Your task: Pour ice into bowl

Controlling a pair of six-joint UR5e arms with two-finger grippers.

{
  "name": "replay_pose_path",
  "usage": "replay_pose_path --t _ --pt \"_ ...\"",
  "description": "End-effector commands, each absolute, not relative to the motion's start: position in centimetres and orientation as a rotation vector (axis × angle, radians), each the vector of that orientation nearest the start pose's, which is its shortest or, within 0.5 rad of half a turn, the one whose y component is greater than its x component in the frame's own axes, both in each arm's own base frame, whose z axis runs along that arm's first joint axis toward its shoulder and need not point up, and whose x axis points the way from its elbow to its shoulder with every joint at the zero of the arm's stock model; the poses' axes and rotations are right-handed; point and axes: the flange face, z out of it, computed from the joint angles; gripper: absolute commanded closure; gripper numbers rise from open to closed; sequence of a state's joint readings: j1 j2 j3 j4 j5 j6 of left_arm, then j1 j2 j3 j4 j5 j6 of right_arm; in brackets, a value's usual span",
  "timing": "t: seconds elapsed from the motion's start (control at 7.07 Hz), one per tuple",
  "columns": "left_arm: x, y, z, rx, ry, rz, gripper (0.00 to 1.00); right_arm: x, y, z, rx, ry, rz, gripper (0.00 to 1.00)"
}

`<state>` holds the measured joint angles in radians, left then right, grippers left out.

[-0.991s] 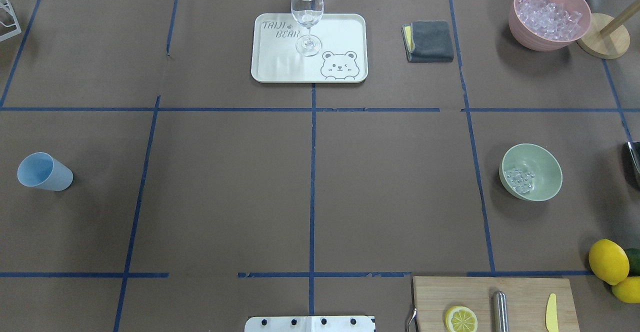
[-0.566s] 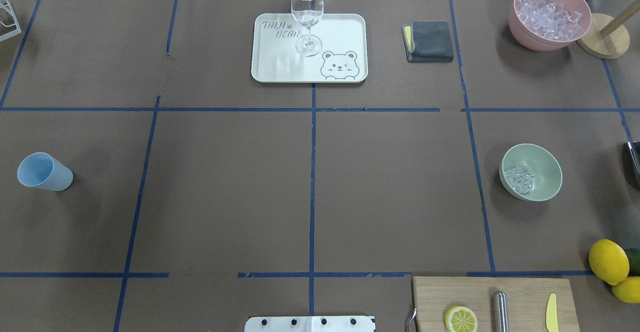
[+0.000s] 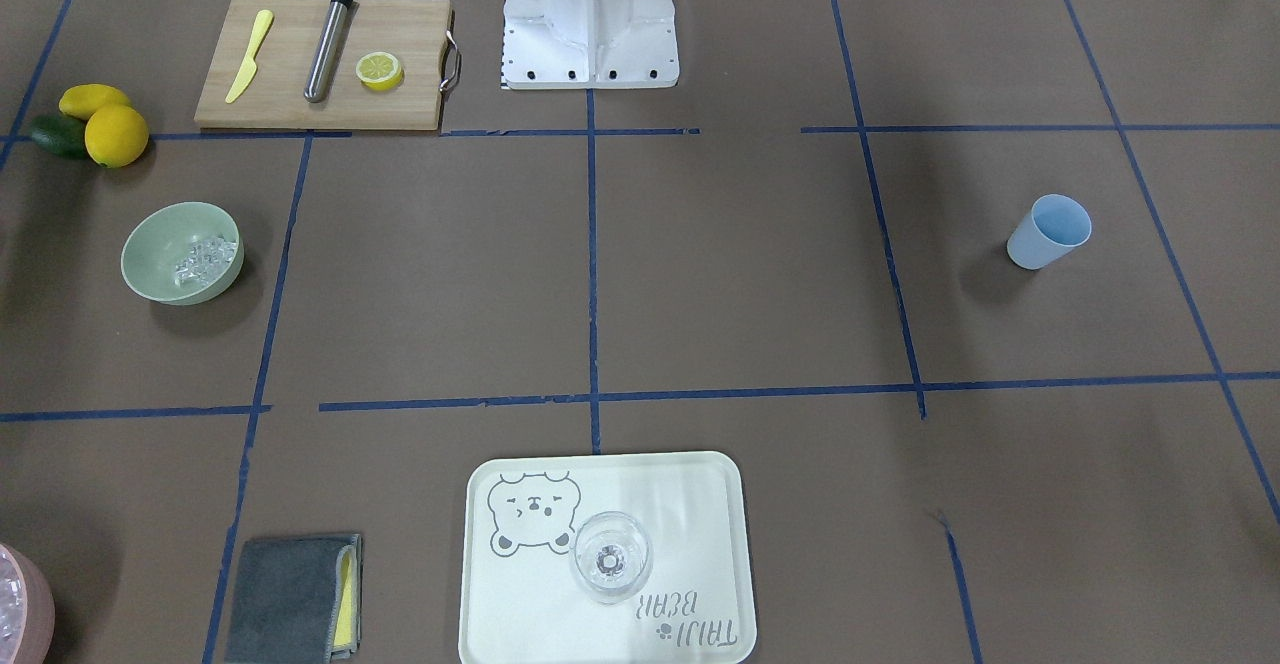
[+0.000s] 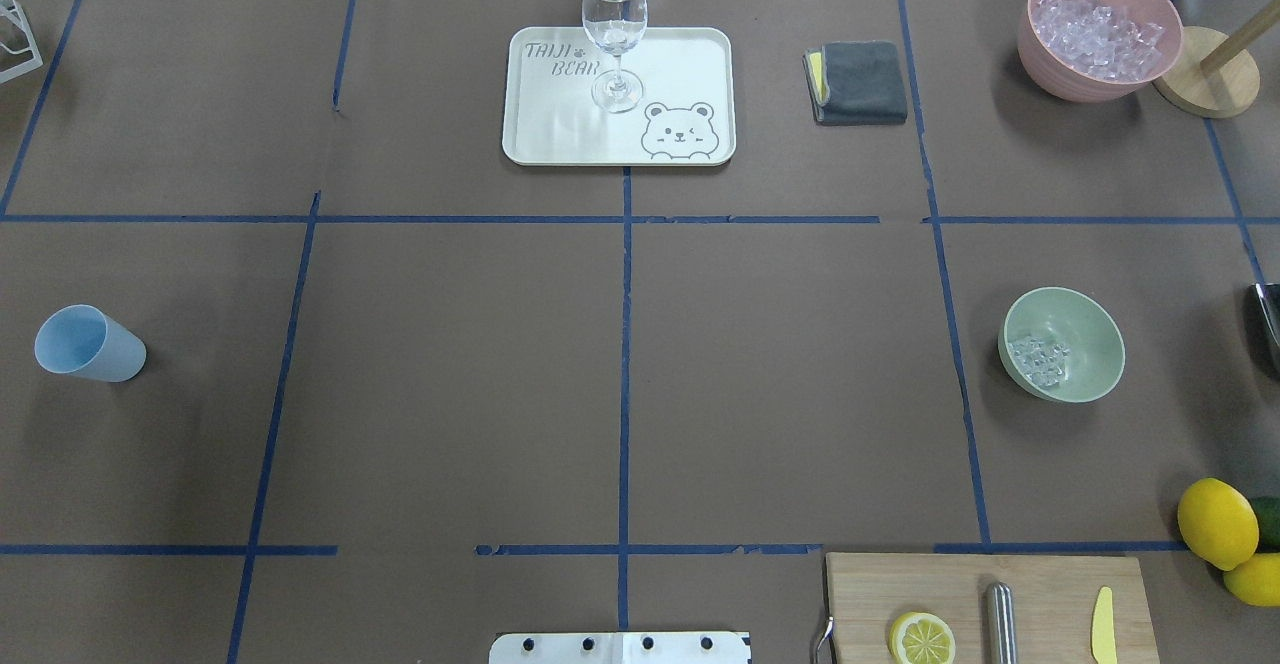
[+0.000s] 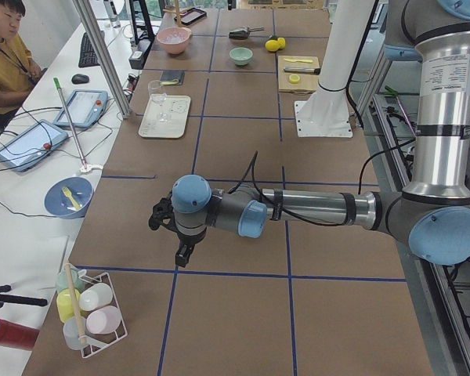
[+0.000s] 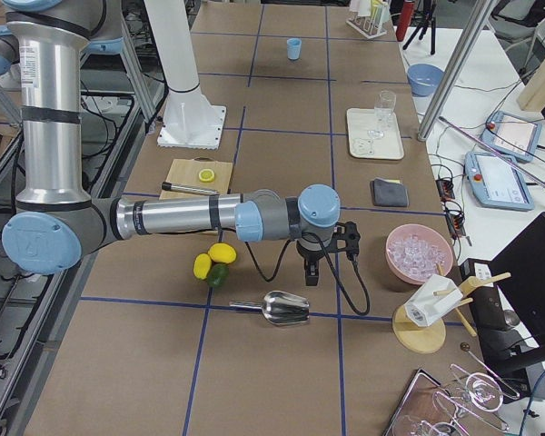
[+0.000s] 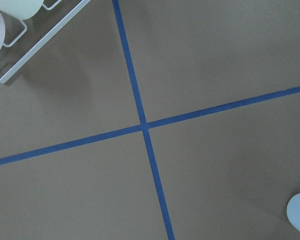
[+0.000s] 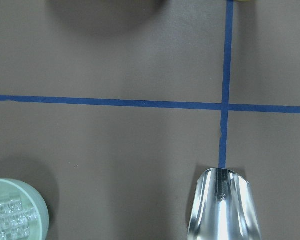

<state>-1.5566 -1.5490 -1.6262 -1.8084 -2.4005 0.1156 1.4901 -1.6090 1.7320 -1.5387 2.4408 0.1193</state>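
The sage-green bowl (image 4: 1085, 344) stands at the right of the table and holds a small heap of clear ice cubes (image 4: 1037, 360). It also shows in the front view (image 3: 160, 244) and at the bottom left of the right wrist view (image 8: 37, 207). My right gripper (image 6: 311, 272) shows in the exterior right view, hovering beyond the bowl near a metal scoop (image 6: 286, 309). My left gripper (image 5: 182, 254) shows only in the exterior left view, near the blue cup (image 4: 88, 344). Both grippers are open.
A pink container of ice (image 4: 1098, 29) stands at the far right by a wooden stand (image 4: 1205, 84). A tray (image 4: 620, 149) holds a wine glass (image 4: 613, 24). A grey cloth (image 4: 858, 82), a cutting board (image 4: 1040, 584) and lemons (image 4: 1215, 522) lie around.
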Motion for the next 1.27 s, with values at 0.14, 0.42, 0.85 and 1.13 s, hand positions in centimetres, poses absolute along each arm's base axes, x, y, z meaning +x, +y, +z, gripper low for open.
replay_pose_path --t 0.14,0.42,0.85,1.13 --pt "-5.2 -48.9 62.1 0.3 0.803 0.242 0.0 1.0 -48.6 57.7 0.074 -0.884 -0.066 0.0" --pt "-5.2 -47.9 62.5 0.3 0.801 0.251 0.0 1.2 -47.5 56.5 0.125 -0.888 -0.094 0.0" --pt "-5.2 -48.2 62.7 0.292 0.802 0.248 0.0 1.2 -47.6 54.8 0.162 -0.882 -0.1 0.0" --pt "-5.2 -47.8 63.3 0.276 0.803 0.24 0.0 -2.1 -46.7 58.7 0.093 -0.708 -0.16 0.0"
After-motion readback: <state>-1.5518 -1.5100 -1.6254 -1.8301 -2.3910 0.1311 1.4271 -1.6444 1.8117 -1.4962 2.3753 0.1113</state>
